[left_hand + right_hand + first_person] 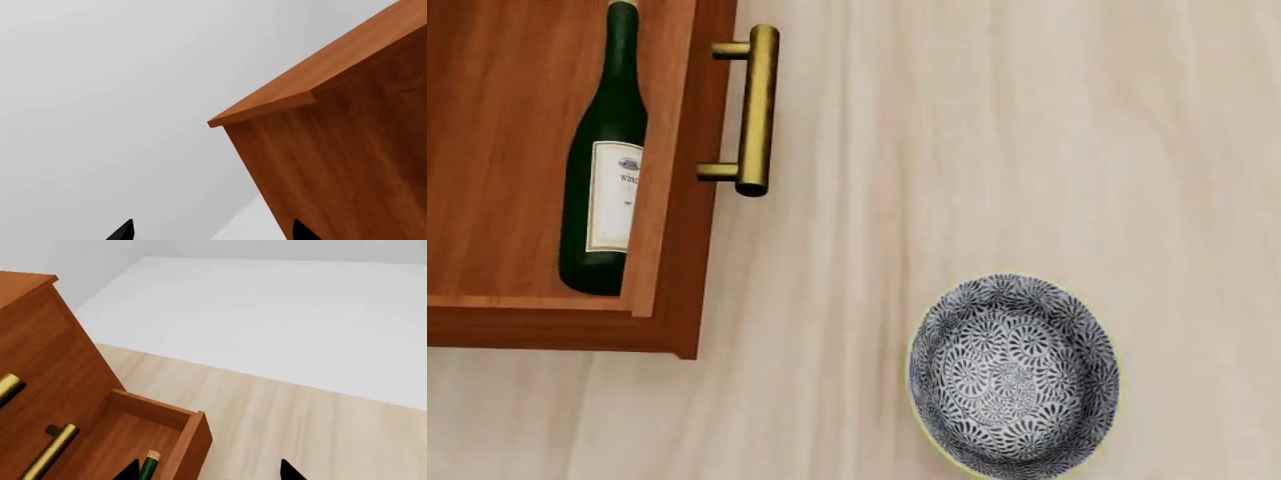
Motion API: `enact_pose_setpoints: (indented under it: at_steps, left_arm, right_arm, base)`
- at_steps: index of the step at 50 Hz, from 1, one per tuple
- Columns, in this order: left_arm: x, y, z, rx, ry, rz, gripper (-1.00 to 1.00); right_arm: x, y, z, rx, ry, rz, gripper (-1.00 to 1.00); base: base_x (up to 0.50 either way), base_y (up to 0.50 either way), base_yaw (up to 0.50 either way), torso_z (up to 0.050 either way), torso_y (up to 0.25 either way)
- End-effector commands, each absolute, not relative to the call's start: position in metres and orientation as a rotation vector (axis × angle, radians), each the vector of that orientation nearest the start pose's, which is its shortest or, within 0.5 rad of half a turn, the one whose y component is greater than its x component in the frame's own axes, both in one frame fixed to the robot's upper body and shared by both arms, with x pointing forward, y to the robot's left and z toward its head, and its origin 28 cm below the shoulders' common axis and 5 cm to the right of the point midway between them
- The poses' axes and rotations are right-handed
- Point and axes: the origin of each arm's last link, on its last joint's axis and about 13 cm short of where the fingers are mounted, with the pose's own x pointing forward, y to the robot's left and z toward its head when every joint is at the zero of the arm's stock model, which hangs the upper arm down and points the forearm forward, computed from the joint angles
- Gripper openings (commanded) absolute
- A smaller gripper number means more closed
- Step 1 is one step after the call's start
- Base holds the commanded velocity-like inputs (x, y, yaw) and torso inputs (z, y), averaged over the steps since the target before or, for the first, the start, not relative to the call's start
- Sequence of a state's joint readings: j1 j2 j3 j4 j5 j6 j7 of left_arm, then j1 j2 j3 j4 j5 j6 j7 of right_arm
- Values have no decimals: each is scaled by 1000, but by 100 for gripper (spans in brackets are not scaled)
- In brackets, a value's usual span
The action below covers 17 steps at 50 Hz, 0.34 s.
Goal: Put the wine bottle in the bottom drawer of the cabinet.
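The wine bottle [605, 170], dark green with a white label, lies on its side inside the pulled-out bottom drawer [507, 150], against the drawer front that carries a brass bar handle [754, 110]. In the right wrist view its cork and neck [151, 462] show in the drawer [157, 410] beneath my right gripper [210, 474], which is open and holds nothing. My left gripper [213, 235] is open too, beside the cabinet's [347, 150] side wall. Neither gripper shows in the head view.
A blue-and-white patterned bowl [1014, 375] sits on the pale wood tabletop [961, 150] to the right of the drawer. Brass handles [50, 450] of the upper drawers show on the cabinet front [40, 350]. A white wall stands behind.
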<state>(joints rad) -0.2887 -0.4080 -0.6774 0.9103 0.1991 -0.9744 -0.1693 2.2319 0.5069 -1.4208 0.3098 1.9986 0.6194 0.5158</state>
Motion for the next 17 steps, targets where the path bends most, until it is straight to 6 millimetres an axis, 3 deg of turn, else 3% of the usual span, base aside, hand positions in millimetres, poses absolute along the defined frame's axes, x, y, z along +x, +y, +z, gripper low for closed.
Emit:
enact_pose_setpoints:
  at_steps: [1,8,17]
  left_arm:
    - [141,369,226,325,-370,1078,100]
    - [141,369,226,320,-371,1078,100]
    - [140,369,227,326,-368,1081,100]
  right_arm:
    - [237,-107,462,-56,-83,305,100]
    - [225,-123,445,-47,-90,249,100]
    - [216,-136,439,-14,-102,214,100]
  base:
    - [0,0,0,0,0]
    - [0,0,0,0,0]
    - [0,0,0,0,0]
